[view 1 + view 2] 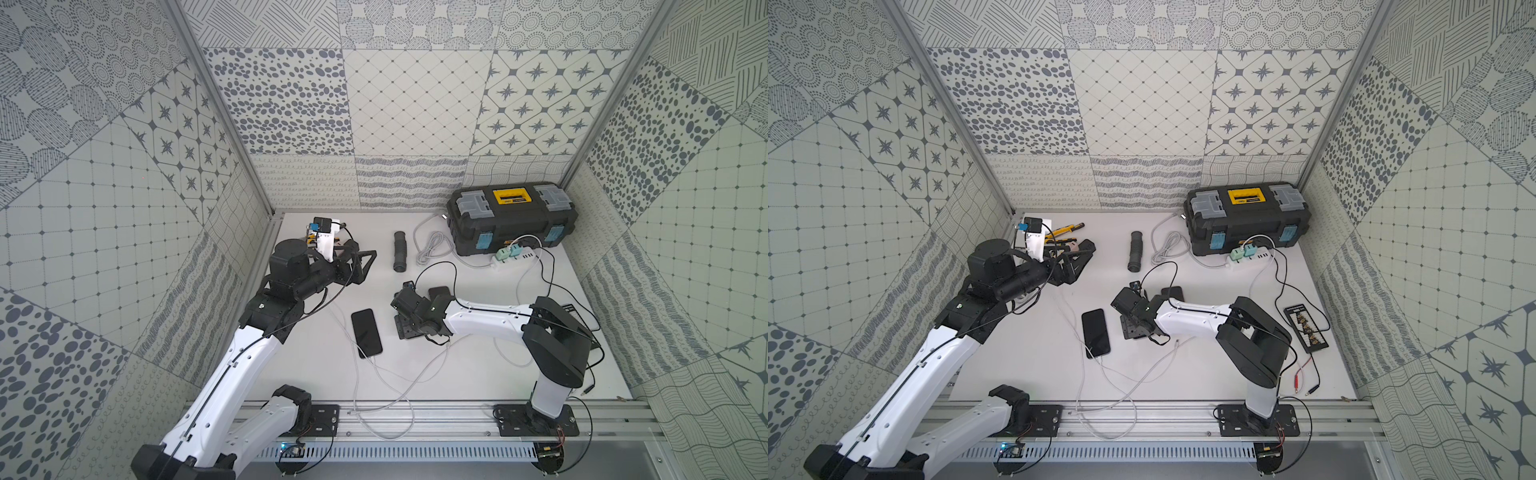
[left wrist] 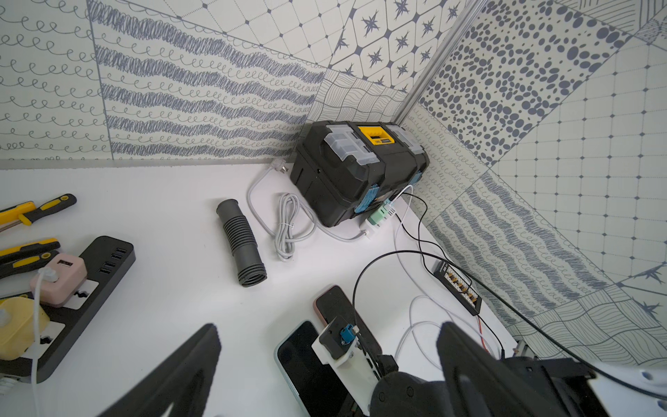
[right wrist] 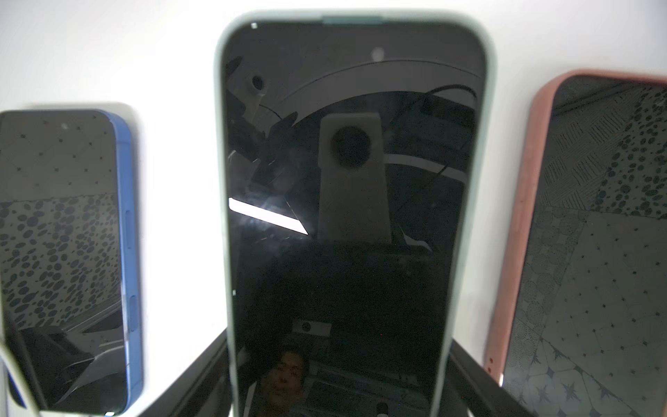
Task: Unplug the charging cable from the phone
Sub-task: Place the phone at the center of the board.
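Pale-green phone: held tilted just off white table, screen up, near end between right gripper fingers.
Claw state: jaws apart, one fingertip at each long edge; they press on it.
Blue phone: just left of it; white charging cable plugged into its near end.
Pink phone: just right, farther back.
Left gripper: jaws wide apart, raised, well apart from phones.

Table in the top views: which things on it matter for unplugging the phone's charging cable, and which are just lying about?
For the job: blue-cased phone; white charging cable plugged into its near end; pale-cased phone flanked by the right jaws.
Lying about: toolbox; ribbed grey hose; yellow-handled tools; black terminal board; pink-cased phone, no plug in view.
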You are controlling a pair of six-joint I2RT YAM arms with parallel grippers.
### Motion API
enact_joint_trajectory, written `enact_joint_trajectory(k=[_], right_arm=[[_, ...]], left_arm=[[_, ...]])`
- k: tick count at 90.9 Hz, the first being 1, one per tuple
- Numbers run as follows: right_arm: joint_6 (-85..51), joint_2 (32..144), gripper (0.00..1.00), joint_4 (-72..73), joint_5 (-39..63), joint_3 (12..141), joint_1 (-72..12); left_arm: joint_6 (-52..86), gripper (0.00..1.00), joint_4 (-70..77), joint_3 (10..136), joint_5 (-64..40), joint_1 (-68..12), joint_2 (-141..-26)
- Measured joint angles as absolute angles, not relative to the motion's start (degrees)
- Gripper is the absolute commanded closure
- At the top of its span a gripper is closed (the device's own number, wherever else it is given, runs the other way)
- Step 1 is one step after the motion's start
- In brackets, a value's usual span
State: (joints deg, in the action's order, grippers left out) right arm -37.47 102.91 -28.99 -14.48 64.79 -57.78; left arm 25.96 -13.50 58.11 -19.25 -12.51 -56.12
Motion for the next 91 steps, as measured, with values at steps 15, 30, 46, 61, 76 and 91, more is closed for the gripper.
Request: enact_joint_trajectory(k=[15, 30, 46, 61, 76, 91], right_arm=[[-38.0, 104.3, 0.37, -29.0, -14.5, 64.8, -57.7], [-38.4, 105.2, 0.34, -29.1, -14.5, 64.8, -57.7], [-38.6, 105.3, 0.26, -29.3, -14.5, 64.8, -57.7], [-38.6, 105.3, 0.16, -29.4, -14.5, 64.8, -57.7], [-38.5, 105.3, 0.05, -29.4, -14.8, 64.9, -57.7], [-38.1, 105.3, 0.03, -30.9, -15.9, 66.8, -57.8]], left_arm=[[26.0, 0.02, -13.5, 58.1, -19.1, -12.5, -56.1], [25.9, 0.02, -13.6, 58.1, -19.0, -12.5, -55.9], [25.9, 0.02, -13.9, 58.1, -18.6, -12.5, -55.6], [25.7, 0.02, -13.9, 58.1, -18.5, -12.5, -55.5], [25.5, 0.02, -13.9, 58.1, -18.2, -12.5, -55.5], [25.5, 0.02, -14.0, 58.1, -18.2, -12.5, -55.5]])
